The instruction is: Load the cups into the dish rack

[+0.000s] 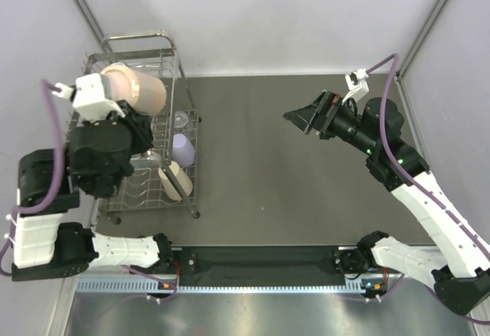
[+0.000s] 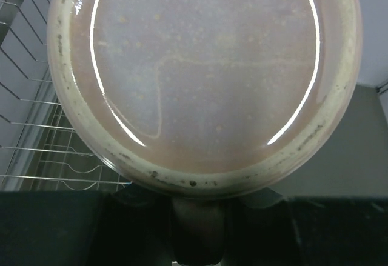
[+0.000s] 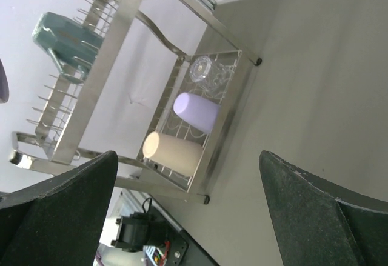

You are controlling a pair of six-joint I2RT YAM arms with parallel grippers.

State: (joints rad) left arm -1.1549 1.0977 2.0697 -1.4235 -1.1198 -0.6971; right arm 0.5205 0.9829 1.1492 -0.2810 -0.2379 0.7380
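1. From the top external camera, the left tool [image 1: 121, 100] is clenching a pink cup [image 1: 139, 89] and holding it on its side above the far end of the dish rack [image 1: 142, 194]. The right tool [image 1: 304, 117] is hanging over the bare table [image 1: 260, 168], well apart from the rack, with its jaws spread and carrying nothing. A lavender tumbler [image 1: 184, 150], a beige tumbler [image 1: 176, 181] and a clear glass [image 1: 180, 119] are lying on the rack's lower tier. The pink cup is looking wide against the thin wires, so letting go from this height risks it bouncing off them or striking the clear glass.

2. In the left wrist view, a round glossy face of the pink cup, its base as I judge, is filling nearly the whole frame, ringed by a speckled rim. The tines [image 2: 36, 126] are showing only at the left. With the view this blocked, the cup could be coming down misaligned, and the slick glaze could be letting it slip.

3. In the right wrist view, both fingers [image 3: 60, 208] are standing wide apart with nothing between them. A teal mug [image 3: 63, 36] is sitting on the rack's upper part, and a careless descent could be knocking it.
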